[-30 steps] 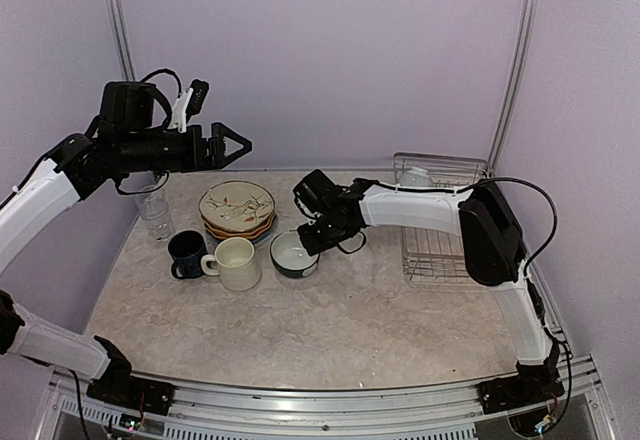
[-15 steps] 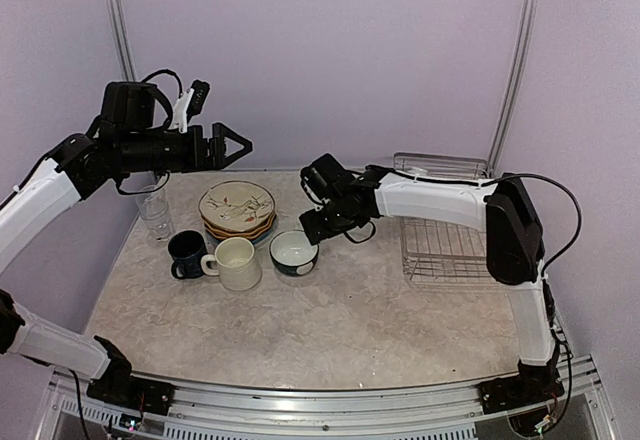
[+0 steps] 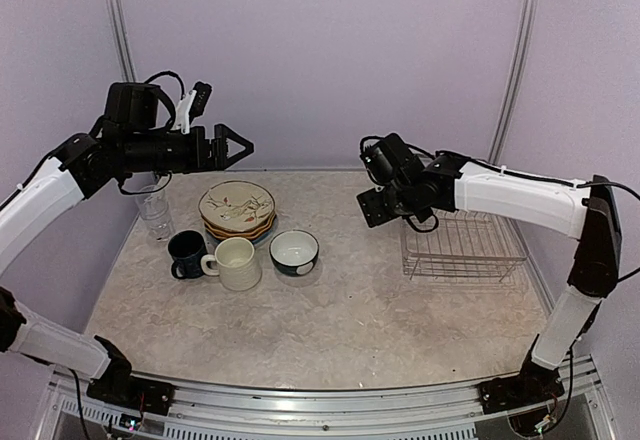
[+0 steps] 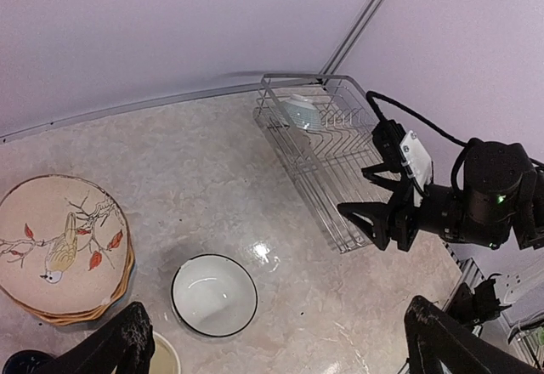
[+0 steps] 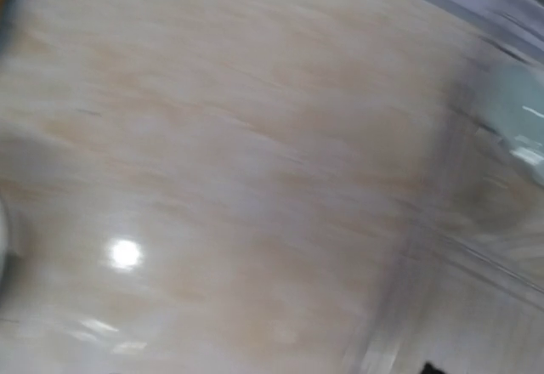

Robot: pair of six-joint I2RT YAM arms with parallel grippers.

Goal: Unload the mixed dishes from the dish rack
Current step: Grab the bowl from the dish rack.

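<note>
The silver wire dish rack [image 3: 462, 248] stands at the table's right; in the left wrist view the dish rack [image 4: 333, 168] holds one pale bowl [image 4: 302, 110] at its far end. Unloaded on the left are the stacked patterned plates [image 3: 237, 207], a clear glass [image 3: 155, 216], a dark blue mug [image 3: 185, 253], a cream mug [image 3: 237, 263] and a dark bowl with a pale inside [image 3: 294, 251]. My right gripper [image 3: 369, 207] hangs open and empty above the table, just left of the rack. My left gripper [image 3: 233, 146] is open, high above the plates.
The right wrist view is motion-blurred, showing marble table [image 5: 221, 136] and rack wires [image 5: 484, 297]. Purple walls and two upright metal posts [image 3: 515, 60] close in the back. Bare tabletop [image 3: 340, 320] lies in front of the dishes.
My right gripper let go of the bowl beside the cream mug, opened, and swung up and right toward the rack. The left arm has stayed still.
</note>
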